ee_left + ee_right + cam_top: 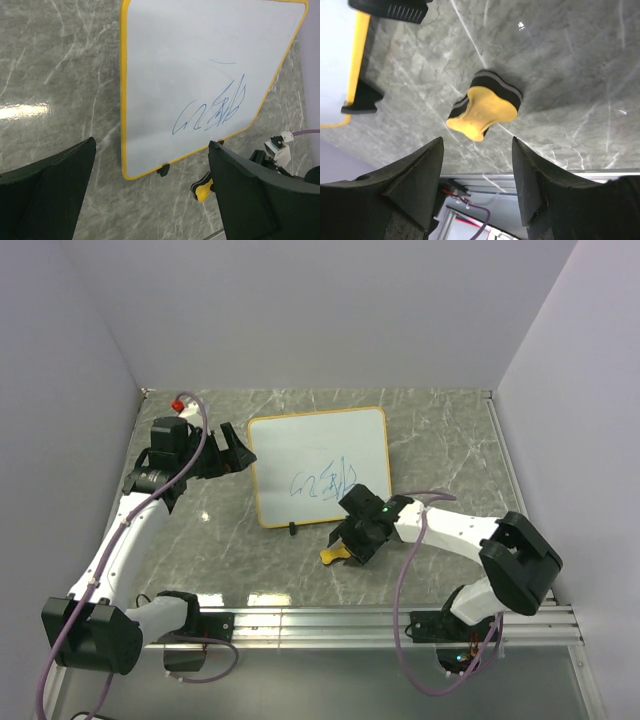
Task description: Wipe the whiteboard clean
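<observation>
A: State of R gripper (476, 142)?

B: Noted jaws part-spread, pads bare, nothing pinched. Pointed down at table (440, 440).

A: Eraser posn?

B: Found eraser (485, 107) flat on table just past the tips, in line w/ the gap. No contact w/ either finger, as far as could be told. Logged long axis as skewed to the closing line: diagonal in wrist view, yellow face up, dark layer under.

A: Board?

B: Placed whiteboard (320, 455) on table beyond and to left of R gripper, near edge close by; couldn't settle flat vs tilted. Saw clip foot (362, 97) at left of wrist view. Marked blue scribble (322, 480) in near-right part of board, i.e. the part closest to R gripper. Not yet wiped.

A: L gripper?

B: Recorded L gripper (232, 452) spread wide, empty, just beside board's left edge, well apart from eraser.

A: Call?

B: Judged R arm nearer by far. Reckoned next move = drop, close on eraser; poss. wrist twist first so pads meet the narrow waist square.
</observation>
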Robot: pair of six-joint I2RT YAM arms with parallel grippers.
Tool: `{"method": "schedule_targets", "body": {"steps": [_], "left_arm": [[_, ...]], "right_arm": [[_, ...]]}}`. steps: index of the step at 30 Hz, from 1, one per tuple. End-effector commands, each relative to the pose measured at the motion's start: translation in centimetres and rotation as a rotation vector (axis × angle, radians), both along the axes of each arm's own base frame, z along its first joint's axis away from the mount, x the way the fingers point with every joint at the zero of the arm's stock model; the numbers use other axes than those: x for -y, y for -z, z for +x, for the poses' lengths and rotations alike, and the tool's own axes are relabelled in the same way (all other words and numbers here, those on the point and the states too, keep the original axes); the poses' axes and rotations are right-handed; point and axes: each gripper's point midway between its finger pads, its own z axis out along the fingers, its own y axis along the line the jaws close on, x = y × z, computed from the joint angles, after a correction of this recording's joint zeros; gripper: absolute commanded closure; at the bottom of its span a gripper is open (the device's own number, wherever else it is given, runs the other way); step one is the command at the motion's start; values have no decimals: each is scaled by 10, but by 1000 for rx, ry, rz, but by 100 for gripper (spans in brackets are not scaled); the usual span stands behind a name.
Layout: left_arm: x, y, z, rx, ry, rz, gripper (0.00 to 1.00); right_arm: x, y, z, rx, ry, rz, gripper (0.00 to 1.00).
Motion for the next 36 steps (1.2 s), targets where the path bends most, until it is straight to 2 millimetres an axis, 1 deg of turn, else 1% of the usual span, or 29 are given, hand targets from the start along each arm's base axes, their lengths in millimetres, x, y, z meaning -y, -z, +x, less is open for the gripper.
{"method": "schedule_targets", "body": {"steps": [1,2,3,5,9,12,14,15,17,18,20,21,22,23,24,25,26,27,28,30,31,32,33,34,35,36], "left_arm": [[-1,-3,1,26,6,20,1],[-1,-3,1,26,3,21,1],[-1,-2,1,23,4,23,1],[-2,-2,1,22,0,27,1],[-4,2,-2,19,-6,33,1],[-6,5,-2,18,-12,39,0],[-7,5,-2,21,-16,43,1],[-7,5,-2,16,-17,44,1],[-8,5,0,14,-25,50,0],[-8,5,0,13,-24,53,1],[-8,5,2,9,-25,56,1],[-8,4,2,10,-26,58,1],[-8,2,3,13,-26,58,1],[-8,3,5,7,-26,58,1],[-8,1,6,6,-27,57,1],[-7,-3,8,15,-28,54,1],[-7,-2,11,9,-26,52,1],[-5,-6,15,16,-24,42,1],[-3,-8,14,17,-15,33,0],[-1,-13,21,33,-8,4,1],[0,-18,24,40,-1,-12,1],[2,-18,28,31,-4,-28,1],[3,-19,30,30,0,-34,1],[6,-22,31,32,11,-48,1],[7,-21,33,20,10,-61,1],[9,-22,34,22,14,-70,1]], "right_arm": [[-11,-2,12,25,3,-1,36],[-13,2,10,10,-9,-11,36],[-13,9,9,-15,-16,-32,36],[-17,11,9,-21,-27,-31,36],[-20,21,9,-39,-9,-23,36],[-21,27,8,-55,-18,-30,42],[-18,28,7,-64,-24,-40,49],[-16,29,6,-65,-31,-48,55],[-12,30,4,-68,-37,-54,62],[-7,32,2,-76,-43,-61,70],[-2,32,0,-79,-52,-56,79],[5,36,-5,-88,-58,-65,87],[10,37,-5,-88,-49,-63,90],[12,33,-5,-80,-48,-47,93],[21,39,-11,-88,-54,-60,99],[27,38,-9,-85,-45,-60,100],[32,35,-8,-68,-48,-58,100],[40,33,-9,-54,-56,-60,100],[44,37,-10,-57,-60,-72,100],[48,30,-9,-25,-110,-58,100],[54,30,-12,-32,-131,-83,100],[58,28,-12,-26,-151,-105,100],[61,23,-7,8,-194,-131,95],[69,22,-11,-5,-212,-170,90],[72,18,-9,10,-219,-176,82],[76,14,-7,26,-244,-186,58]]}}
